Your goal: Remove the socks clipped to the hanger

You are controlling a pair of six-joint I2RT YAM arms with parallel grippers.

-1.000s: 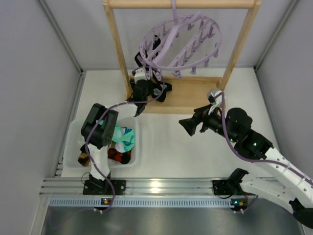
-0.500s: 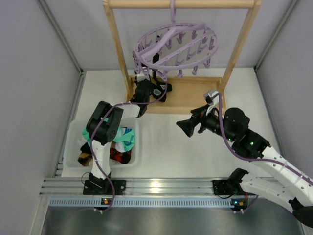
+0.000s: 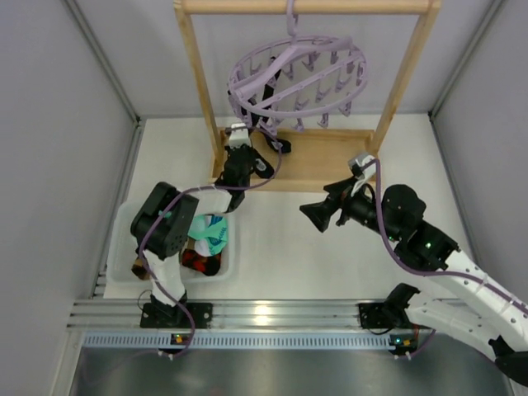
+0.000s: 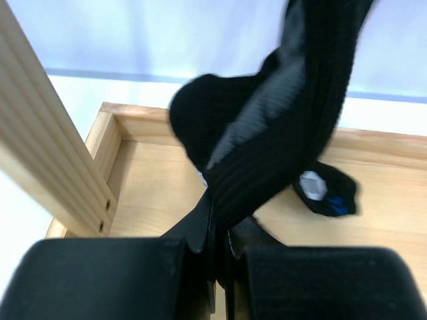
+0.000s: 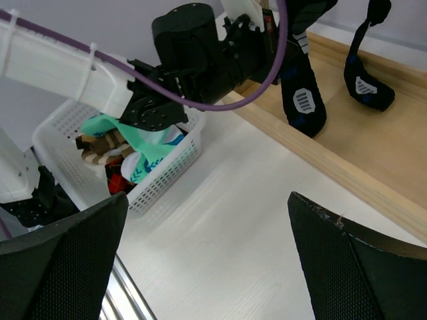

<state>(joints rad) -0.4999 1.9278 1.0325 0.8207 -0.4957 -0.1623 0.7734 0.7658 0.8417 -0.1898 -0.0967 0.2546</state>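
The lilac hanger (image 3: 309, 70) hangs by its hook from the top bar of the wooden rack. Black socks (image 3: 266, 99) dangle from clips on its left side. My left gripper (image 3: 240, 148) sits just below them, over the rack's base. In the left wrist view it (image 4: 220, 233) is shut on the ribbed lower part of one black sock (image 4: 287, 113). A second black sock toe with a white and blue patch (image 4: 325, 193) hangs behind. My right gripper (image 3: 318, 216) hovers wide open over the table, holding nothing (image 5: 213, 260). Both hanging socks (image 5: 303, 100) show in the right wrist view.
A white basket (image 3: 124, 239) by the left arm's base holds a mint-green sock (image 3: 210, 233), a red-black one (image 3: 200, 260) and a brown striped one (image 5: 100, 143). The wooden rack's post (image 3: 198, 82) and base tray (image 3: 330, 161) stand at the back.
My left gripper has gone from open to shut on the black sock. The hanger has swung from a left-down tilt to nearly level. The right arm has barely shifted.
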